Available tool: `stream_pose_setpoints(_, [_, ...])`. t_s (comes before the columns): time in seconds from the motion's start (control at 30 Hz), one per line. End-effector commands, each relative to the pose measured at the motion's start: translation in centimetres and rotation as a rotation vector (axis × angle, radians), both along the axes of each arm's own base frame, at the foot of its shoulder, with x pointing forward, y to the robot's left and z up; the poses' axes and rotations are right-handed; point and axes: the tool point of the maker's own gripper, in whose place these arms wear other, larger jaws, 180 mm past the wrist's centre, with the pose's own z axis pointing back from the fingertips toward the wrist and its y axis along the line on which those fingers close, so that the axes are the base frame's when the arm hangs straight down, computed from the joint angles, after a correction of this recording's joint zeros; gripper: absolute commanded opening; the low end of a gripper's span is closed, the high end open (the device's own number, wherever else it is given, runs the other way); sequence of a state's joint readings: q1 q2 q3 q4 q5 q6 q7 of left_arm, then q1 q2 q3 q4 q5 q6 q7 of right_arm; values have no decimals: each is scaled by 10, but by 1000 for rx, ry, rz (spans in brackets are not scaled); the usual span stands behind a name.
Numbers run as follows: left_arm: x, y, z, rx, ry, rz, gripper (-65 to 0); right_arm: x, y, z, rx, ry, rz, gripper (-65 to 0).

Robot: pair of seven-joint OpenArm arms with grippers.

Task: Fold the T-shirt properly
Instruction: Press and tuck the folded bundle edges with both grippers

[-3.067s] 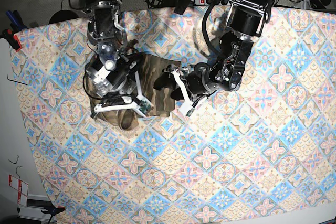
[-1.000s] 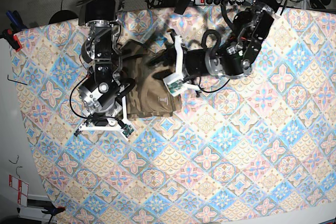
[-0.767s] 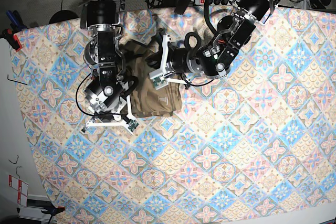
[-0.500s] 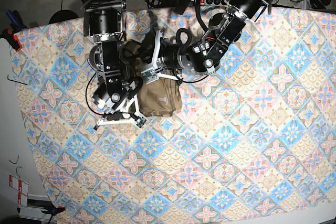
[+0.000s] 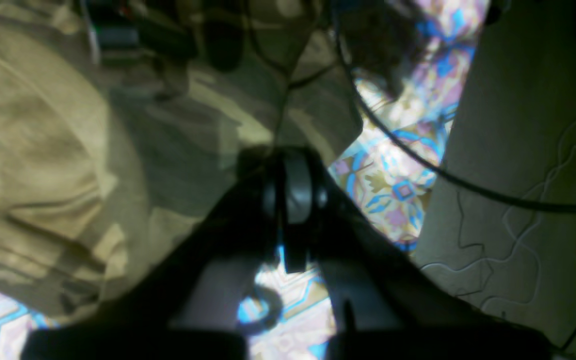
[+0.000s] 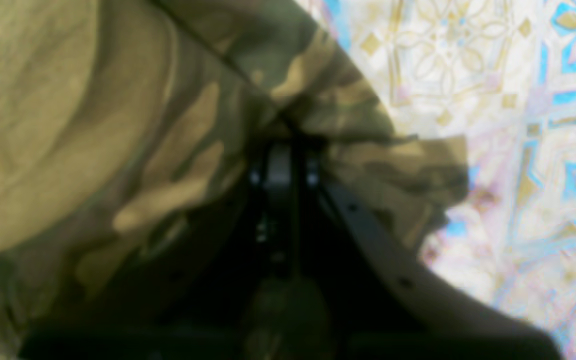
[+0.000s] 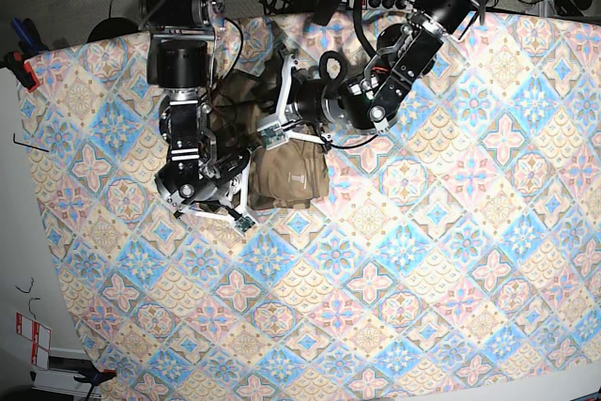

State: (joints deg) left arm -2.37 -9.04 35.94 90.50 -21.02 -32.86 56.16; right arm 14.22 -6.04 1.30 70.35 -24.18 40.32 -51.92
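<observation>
Right arm, at left in the base view: right gripper (image 6: 283, 165) clenched on a fold of the T-shirt (image 7: 286, 176), cloth draped over its closed jaws, probably to pin or carry that edge through the fold; the T-shirt lies as a compact bundle on the patterned tablecloth (image 7: 423, 260) covering the tabletop, between the two arms near the back; small pale mark shows on its top face; left gripper (image 5: 288, 195) has its jaws pressed together at the shirt's border, cloth against the tips, though whether any fabric is actually pinched I cannot tell; a dark cable (image 5: 418, 160) crosses its view; fold looks well advanced, bundle roughly rectangular
</observation>
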Motion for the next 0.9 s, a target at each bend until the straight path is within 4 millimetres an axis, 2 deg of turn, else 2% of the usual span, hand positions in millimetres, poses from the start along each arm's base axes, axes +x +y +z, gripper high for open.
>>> stream_pose_setpoints(0.0, [1,-14,15,-54,-24,-26,-650,20,-10,25,-35,-74,-16,-621])
stream_pose_setpoints(0.17, [-29,-32,12,-51,-8,-134,-650,39,-37,95,-149,-224,-77,-621])
stream_pose_setpoints(0.27, [-39,-34,9,-45,0,-159,-650,42,-31,111,-180,-258,-55,-621])
stream_pose_setpoints(0.37, [-50,-36,2,-24,9,-197,-650,42,-26,103,-172,-240,-35,-621])
stream_pose_setpoints(0.5, [-53,-19,-22,37,59,-188,-650,44,-15,80,-131,-195,-4,-621])
stream_pose_setpoints(0.6, [-45,-10,-36,81,79,-177,-650,44,-5,62,-91,-162,22,-621])
stream_pose_setpoints(0.73, [-39,-2,-44,109,90,-165,-650,57,7,56,-35,-168,49,-621])
stream_pose_setpoints(0.87, [-31,11,-59,160,111,-150,-650,72,5,47,4,-153,55,-621])
